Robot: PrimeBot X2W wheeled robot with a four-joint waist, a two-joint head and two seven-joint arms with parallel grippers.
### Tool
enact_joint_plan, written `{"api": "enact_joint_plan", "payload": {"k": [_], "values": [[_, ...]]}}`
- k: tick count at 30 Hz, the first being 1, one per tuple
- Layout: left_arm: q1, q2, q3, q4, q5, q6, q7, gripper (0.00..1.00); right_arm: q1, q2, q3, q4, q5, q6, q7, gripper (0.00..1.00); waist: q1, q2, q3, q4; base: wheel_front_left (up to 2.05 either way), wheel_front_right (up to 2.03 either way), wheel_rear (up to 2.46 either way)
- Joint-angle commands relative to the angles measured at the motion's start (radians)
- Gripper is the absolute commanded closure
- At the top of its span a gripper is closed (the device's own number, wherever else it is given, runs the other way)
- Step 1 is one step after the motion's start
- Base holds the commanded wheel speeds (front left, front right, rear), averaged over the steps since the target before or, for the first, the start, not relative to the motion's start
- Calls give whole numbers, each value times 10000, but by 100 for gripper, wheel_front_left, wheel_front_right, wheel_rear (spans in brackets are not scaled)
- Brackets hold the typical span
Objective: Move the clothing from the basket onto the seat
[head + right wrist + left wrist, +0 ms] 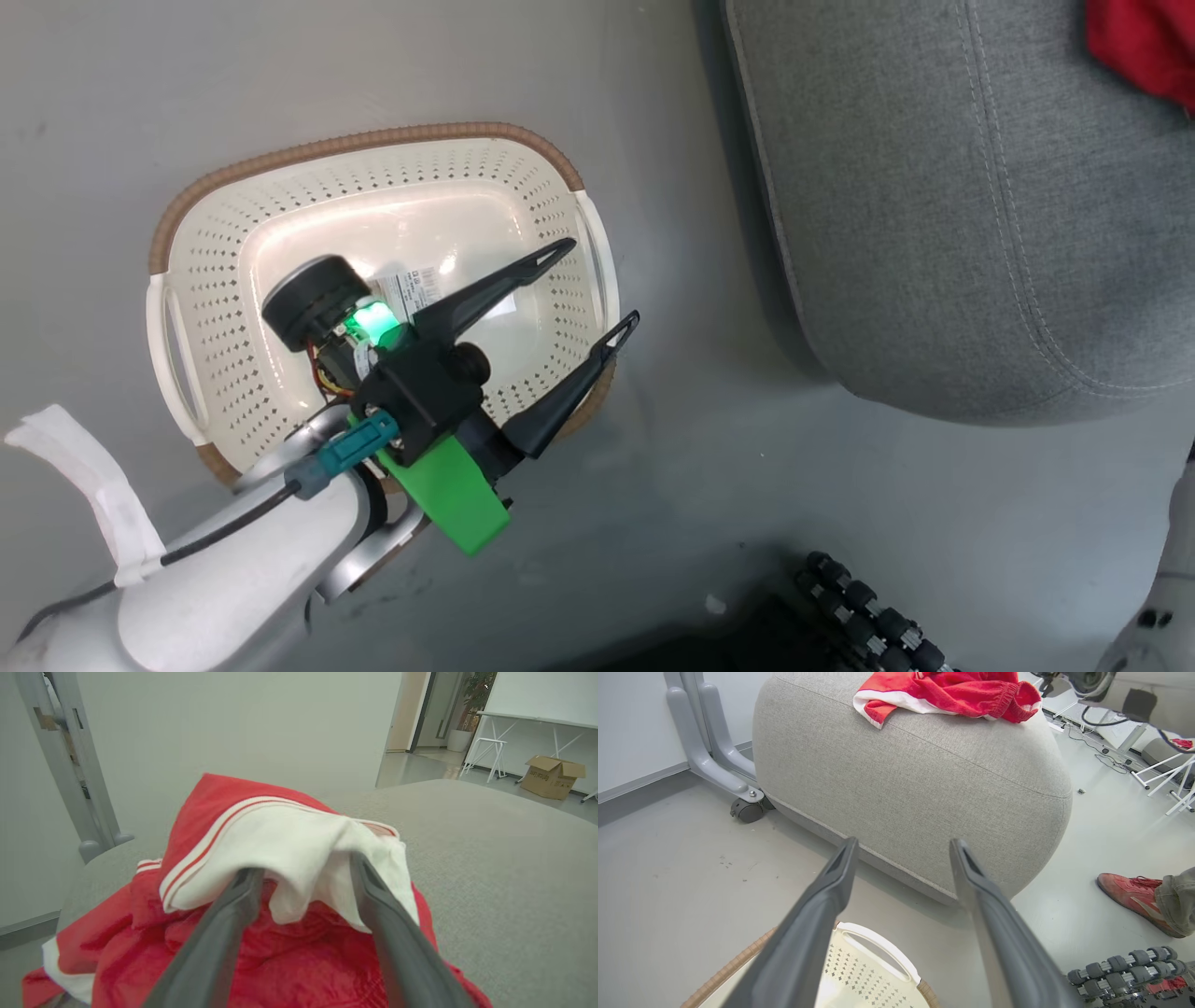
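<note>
The cream basket (215,308) stands on the floor with just a label inside. My left gripper (602,280) hovers open over its right end, and the left wrist view has its white handle (878,942) below the spread fingers (817,924). The grey seat (934,233) lies to the right. Red clothing (952,693) with white trim is heaped on top of the seat (924,788), and its edge (1139,42) shows at the head view's top right corner. My right gripper (303,868) is open on that heap, a white-and-red fold (280,844) draped over its fingertips.
A grey metal frame on a caster (747,809) stands behind the seat. A person's red shoe (1134,896) rests on the floor beside the seat's right corner. My base's black rollers (868,607) are near the bottom. A cardboard box (553,774) and white table legs stand far off.
</note>
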Motion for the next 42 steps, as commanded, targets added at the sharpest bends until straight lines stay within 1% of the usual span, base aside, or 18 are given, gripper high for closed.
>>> {"api": "enact_joint_plan", "payload": {"k": [1,4,6,11,14,16,17,20,24,27,30,31,35,37,42], "values": [[208,-105,25,67,-111,43,-136,0,509,33,-65,-282,-95,-10,-34,0,-2,-1,-407,-101,0,0,0],[510,-195,63,347,-362,122,-408,0,1564,378,48,-892,-144,-10,-34,0,-2,-1,-971,-155,0,0,0],[708,-320,127,517,-447,216,-653,0,2241,469,387,-1231,-90,-10,-34,0,-2,-1,-1384,-148,0,0,0],[1505,-662,523,1091,-970,590,-1189,0,3940,523,2034,-1959,-164,-10,-34,0,-2,-1,-2529,41,0,0,0],[2181,-977,1122,1472,-1160,924,-1391,0,4791,518,3314,-2083,-38,-10,-32,0,-2,-1,-3287,280,0,0,0],[2666,-1261,1635,1623,-1196,1009,-1423,0,5205,511,3909,-2052,85,-12,-34,0,-2,-1,-3780,488,0,0,0],[2953,-1409,2014,1657,-1073,1073,-1425,0,5399,514,4242,-2008,138,-12,-34,0,-2,-1,-4027,599,0,0,0],[3915,-1828,3057,1848,-654,1064,-1423,0,5815,523,5064,-1875,152,-12,-34,0,-2,-1,-4756,943,0,0,0],[5289,-2595,4806,1912,106,939,-1414,0,6234,515,6013,-1733,111,-10,-34,0,-2,-1,-5692,1410,0,0,0],[6379,-3152,6169,1876,921,793,-1415,0,6533,517,6567,-1698,44,-10,-34,0,-2,-1,-6397,1714,0,0,0],[7312,-3691,7327,1782,1523,646,-1416,0,6799,509,6897,-1730,42,-12,-34,0,-2,-1,-7022,1921,0,0,0],[7653,-3898,7724,1725,1706,534,-1416,0,6922,492,6979,-1793,54,-10,-34,0,-2,-1,-7220,1981,0,0,0],[8545,-4489,8904,1317,2392,3,-1417,0,7213,426,7094,-1988,76,-10,-32,0,-2,-1,-7688,2126,0,0,0],[8951,-4737,9346,1267,2590,-221,-1417,0,7384,408,7129,-2029,78,-10,-34,0,-2,-1,-7911,2135,0,0,0],[9659,-5095,9979,1112,3028,-619,-1418,0,7883,368,7063,-2092,150,-10,-34,0,-2,-1,-8356,2095,0,0,0]]}}
